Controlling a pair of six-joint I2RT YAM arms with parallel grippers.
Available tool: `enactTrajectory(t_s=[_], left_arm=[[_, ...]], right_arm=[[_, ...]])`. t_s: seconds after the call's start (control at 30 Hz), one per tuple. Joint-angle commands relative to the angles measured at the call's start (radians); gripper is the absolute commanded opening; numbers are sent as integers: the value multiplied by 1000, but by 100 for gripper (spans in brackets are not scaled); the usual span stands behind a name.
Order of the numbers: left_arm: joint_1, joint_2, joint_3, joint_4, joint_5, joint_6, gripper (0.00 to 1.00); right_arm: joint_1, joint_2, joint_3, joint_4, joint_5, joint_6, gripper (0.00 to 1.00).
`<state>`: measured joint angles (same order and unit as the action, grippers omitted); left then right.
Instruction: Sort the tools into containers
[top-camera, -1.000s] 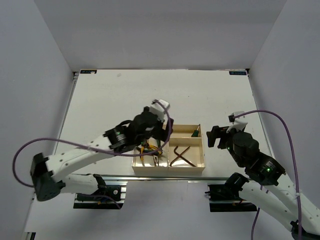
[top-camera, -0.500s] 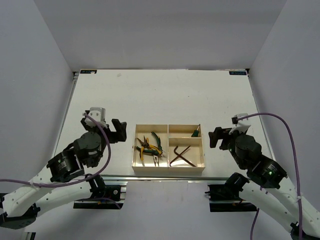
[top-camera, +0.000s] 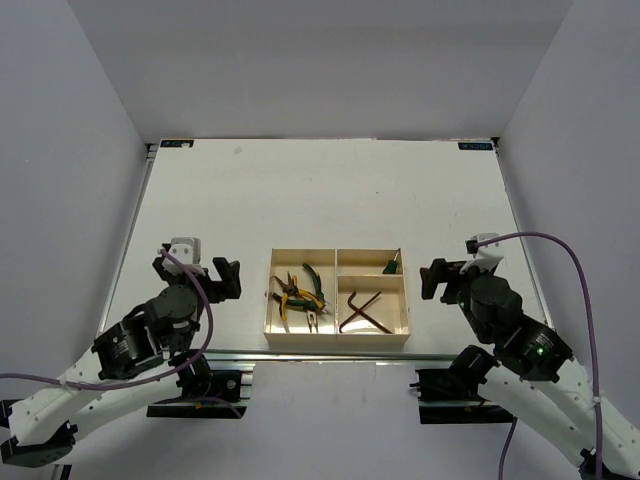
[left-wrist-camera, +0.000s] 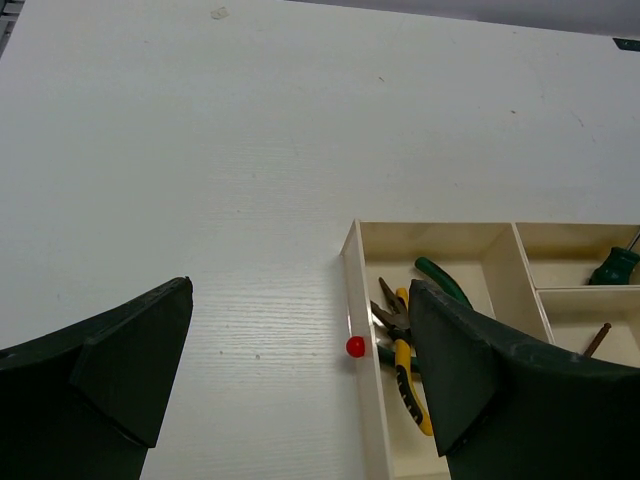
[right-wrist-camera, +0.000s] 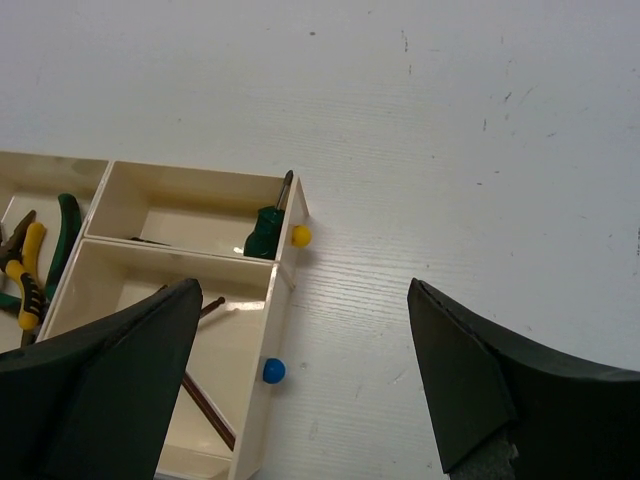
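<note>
The tray sits on the tabletop between the two arms, touching neither. In its big left part lie the pliers. The hex keys are in the near right part and a screwdriver in the far right part. The left end effector and the right end effector are both spread wide and hold nothing.
</note>
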<state>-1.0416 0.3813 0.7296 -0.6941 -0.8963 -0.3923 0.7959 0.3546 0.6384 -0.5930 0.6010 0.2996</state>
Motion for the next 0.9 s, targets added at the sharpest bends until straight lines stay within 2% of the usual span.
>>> enactTrajectory(t_s=[0.0, 0.2, 0.87], left_arm=[[5, 19, -7, 27, 19, 20, 98], [5, 68, 5, 7, 7, 7, 98], [5, 47, -7, 27, 11, 32, 98]], right_arm=[[0, -28, -8, 35, 29, 9, 89], [0, -54, -17, 39, 29, 10, 89], [-1, -43, -22, 53, 13, 6, 89]])
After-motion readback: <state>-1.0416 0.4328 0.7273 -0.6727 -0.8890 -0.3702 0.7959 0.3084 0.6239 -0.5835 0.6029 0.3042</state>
